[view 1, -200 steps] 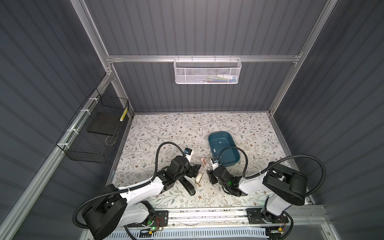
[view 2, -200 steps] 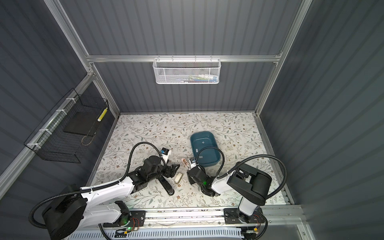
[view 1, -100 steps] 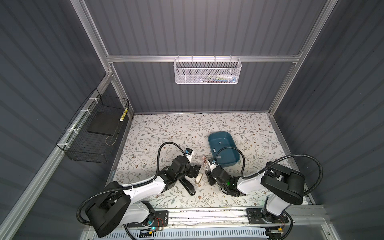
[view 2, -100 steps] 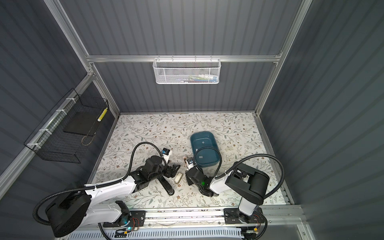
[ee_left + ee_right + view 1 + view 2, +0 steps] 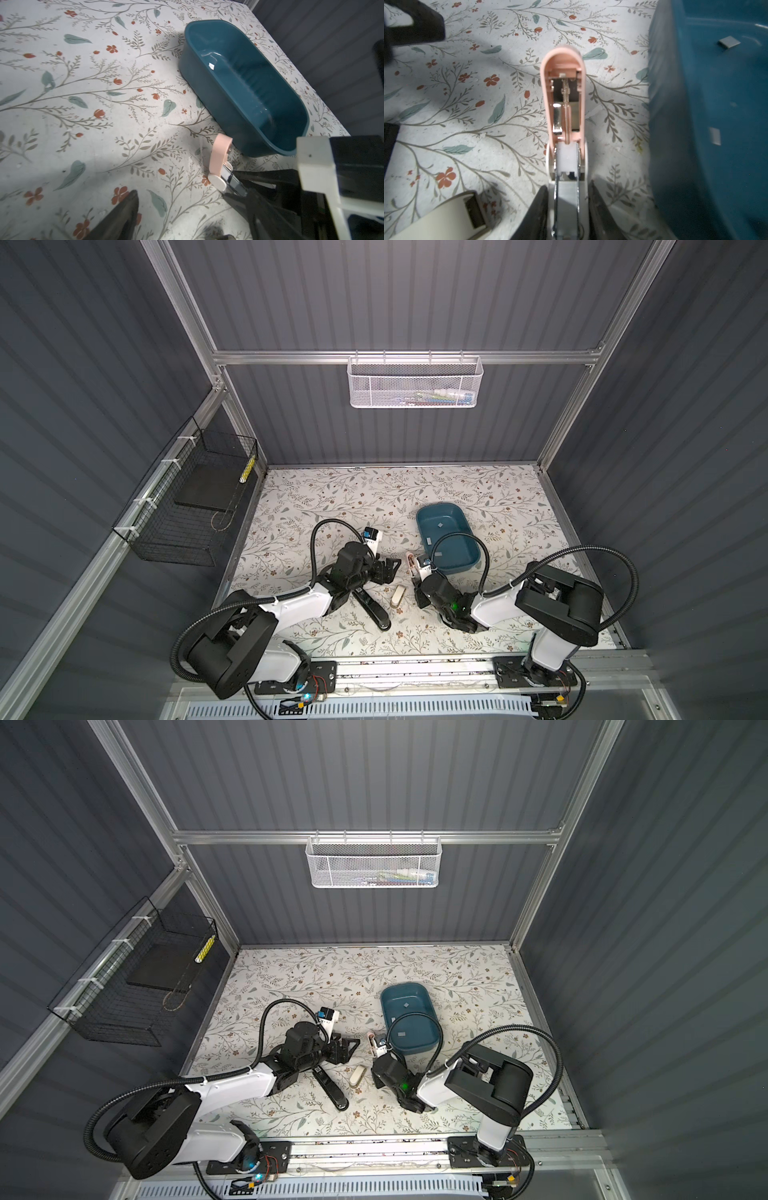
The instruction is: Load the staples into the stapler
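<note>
Right gripper pinched the open stapler at its base, left gripper wide and empty; loose grip could tip it, spilling staples.

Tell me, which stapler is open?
The pink plastic stapler in the right gripper: its lid stands up, baring metal. The long black stapler and small cream stapler lie flat.

Your top views are evenly lit and sharp; your wrist views show soft shadows on the table, glare off the stapler, and blurred edges.
</note>
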{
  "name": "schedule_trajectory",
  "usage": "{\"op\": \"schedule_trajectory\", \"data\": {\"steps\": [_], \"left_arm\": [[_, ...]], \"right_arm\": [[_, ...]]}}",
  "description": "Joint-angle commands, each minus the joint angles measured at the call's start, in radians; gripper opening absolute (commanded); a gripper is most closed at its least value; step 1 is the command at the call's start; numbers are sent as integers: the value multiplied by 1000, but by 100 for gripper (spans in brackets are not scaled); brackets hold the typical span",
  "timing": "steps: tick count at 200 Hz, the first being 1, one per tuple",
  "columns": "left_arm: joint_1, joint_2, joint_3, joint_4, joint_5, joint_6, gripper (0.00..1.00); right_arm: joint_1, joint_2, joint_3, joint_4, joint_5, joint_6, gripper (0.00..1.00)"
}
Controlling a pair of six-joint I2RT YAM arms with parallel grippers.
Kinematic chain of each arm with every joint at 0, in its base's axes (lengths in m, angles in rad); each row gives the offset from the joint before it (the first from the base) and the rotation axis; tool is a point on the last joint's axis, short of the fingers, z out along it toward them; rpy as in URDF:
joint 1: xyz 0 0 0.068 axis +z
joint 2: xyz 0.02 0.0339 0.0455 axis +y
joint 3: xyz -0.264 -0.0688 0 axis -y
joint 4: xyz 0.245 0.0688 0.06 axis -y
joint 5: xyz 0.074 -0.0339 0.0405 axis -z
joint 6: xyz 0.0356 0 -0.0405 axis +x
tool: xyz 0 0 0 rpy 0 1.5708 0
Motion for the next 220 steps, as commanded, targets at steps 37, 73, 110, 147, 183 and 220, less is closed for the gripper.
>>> {"op": "schedule_trajectory", "data": {"steps": [37, 73, 110, 147, 183, 220], "left_arm": [[-3, 81, 38, 137, 118, 20, 75], [-3, 113, 46, 170, 137, 49, 75], [-3, 156, 67, 184, 144, 65, 74], [-3, 235, 101, 208, 193, 82, 73], [-3, 312, 150, 221, 271, 80, 69], [-6, 282, 121, 229, 318, 98, 56]], "right_arm": [[10, 48, -65, -69, -82, 22, 20], [18, 53, -86, -2, -111, 15, 19], [31, 52, -83, -1, -125, 19, 18], [33, 60, -87, 29, -142, 23, 18], [33, 54, -86, 29, -149, 23, 18], [33, 66, -71, 23, -140, 23, 18]]}}
